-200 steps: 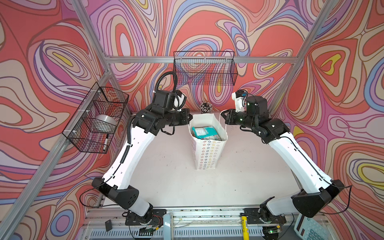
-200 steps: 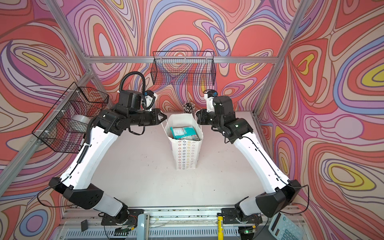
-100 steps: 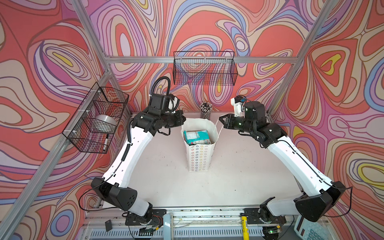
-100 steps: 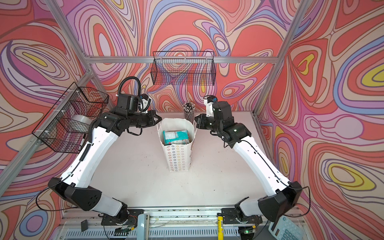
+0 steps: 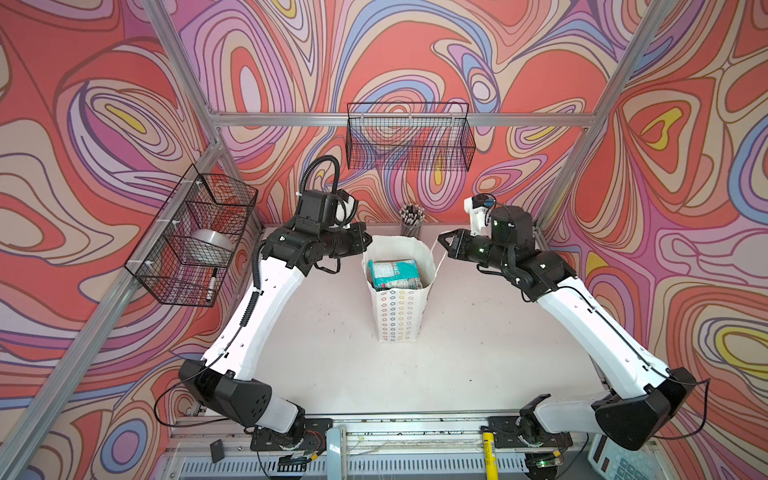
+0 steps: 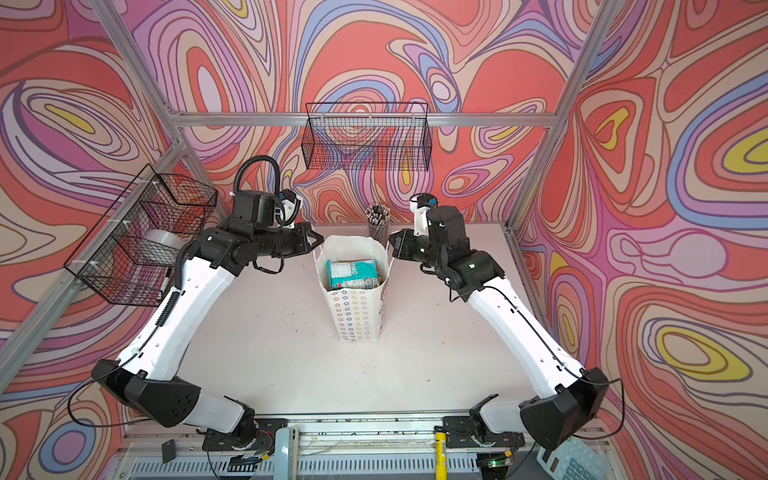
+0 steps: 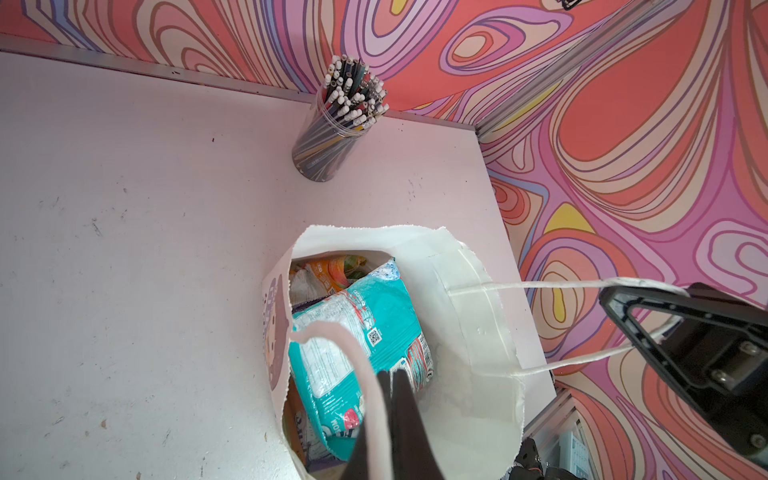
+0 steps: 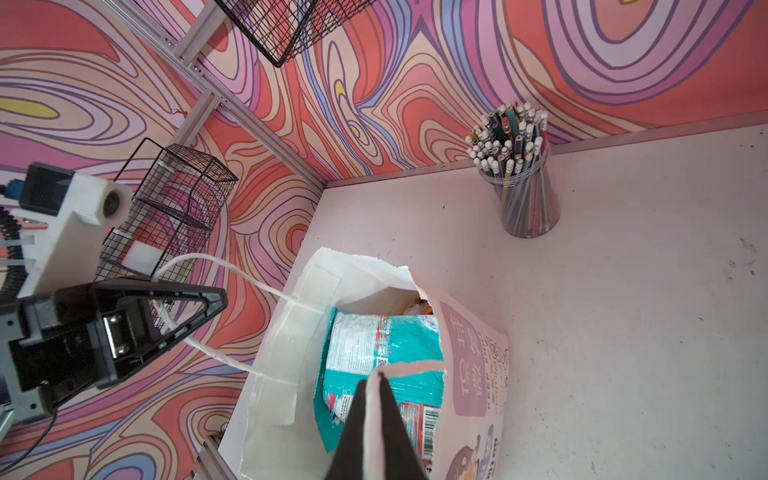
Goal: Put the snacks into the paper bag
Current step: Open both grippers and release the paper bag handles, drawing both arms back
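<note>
The white paper bag (image 5: 398, 316) (image 6: 353, 318) with rows of pastel stars stands upright mid-table. Snacks fill it: a teal pouch (image 5: 394, 272) (image 7: 353, 332) (image 8: 382, 345) lies on top, with an orange pouch (image 7: 332, 270) partly hidden under it. My left gripper (image 5: 367, 241) (image 7: 390, 372) hovers at the bag's left rim, fingers nearly together against one white cord handle (image 7: 357, 353), which stretches up from the rim. At the right rim my right gripper (image 5: 441, 239) (image 8: 374, 374) is shut on the other cord handle (image 7: 540, 284), which is pulled taut.
A clear cup of pencils (image 5: 411, 220) (image 7: 332, 133) stands just behind the bag by the back wall. A black wire basket (image 5: 409, 137) hangs on the back wall. Another wire basket (image 5: 195, 237) on the left wall holds a silver roll.
Both grippers brought the bag by its handles a little left and down, most of it in the first half second. The bag's mouth is still open.
</note>
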